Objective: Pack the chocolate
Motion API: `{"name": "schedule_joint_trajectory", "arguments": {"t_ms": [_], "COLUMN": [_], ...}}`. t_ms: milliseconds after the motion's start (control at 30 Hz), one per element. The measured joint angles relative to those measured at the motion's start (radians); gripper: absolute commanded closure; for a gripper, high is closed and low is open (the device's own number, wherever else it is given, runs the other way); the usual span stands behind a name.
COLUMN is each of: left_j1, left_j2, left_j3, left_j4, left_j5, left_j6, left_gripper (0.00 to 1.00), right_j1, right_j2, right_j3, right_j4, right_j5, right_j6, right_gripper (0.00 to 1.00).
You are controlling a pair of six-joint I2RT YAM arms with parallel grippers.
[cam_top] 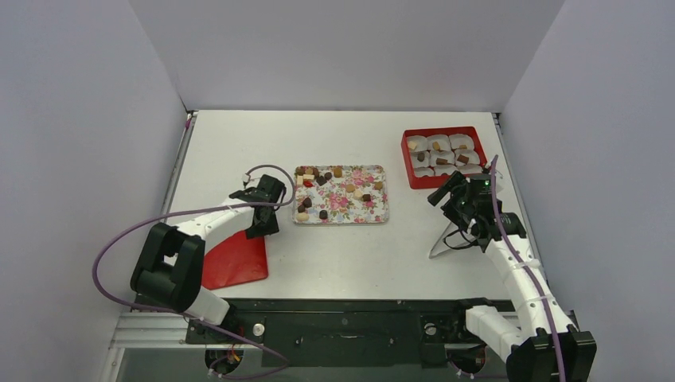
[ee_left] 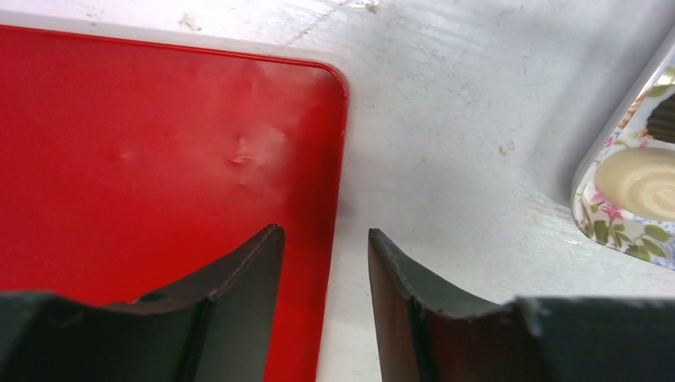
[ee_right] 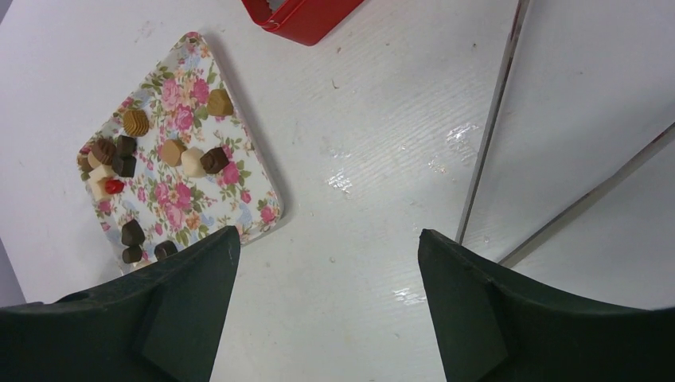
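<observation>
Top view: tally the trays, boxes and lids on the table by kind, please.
Flower-patterned tray: 1
Red box of paper cups: 1
Flat red lid: 1
Total: 3

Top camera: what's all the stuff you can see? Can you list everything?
Table: one, white, under everything.
Flowery tray: one, pink and white, middle of the table.
Chocolates: many, dark brown, tan and cream, loose on the tray; a few more in the cups.
Red box: one, red, far right.
Paper cups: several, white, inside the red box.
Red lid: one, red, lying flat, near left.
Left fingers: two, black, apart, over the lid's edge.
Right fingers: two, black, wide apart, empty, near the red box.
</observation>
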Motion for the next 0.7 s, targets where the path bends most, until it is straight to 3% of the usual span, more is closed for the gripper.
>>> {"name": "schedule_joint_trajectory", "arguments": {"t_ms": [333,533,700], "left_j1": [-0.02,-0.022,-0.022], "left_j2": [0.065,0.073,0.032], "left_j3": [-0.018,-0.006,0.09], "left_j4": [0.051,0.027,-0.132], "left_j5": [-0.041,-0.068,-0.087], "left_j6": [-0.026,-0.024,-0.014], "left_gripper": [0.98,1.0,1.0], "right_j1": [0.042,0.071,0.111], "right_j2": [0.031,0.044,0.054], "right_j3": [0.013,0.015,0.053], "right_j4": [0.009,0.016,0.025], "right_j5": [-0.036,-0.06,-0.086], "right_j6": [-0.015,-0.015,-0.014], "right_gripper": [0.22,0.22,0.22]}}
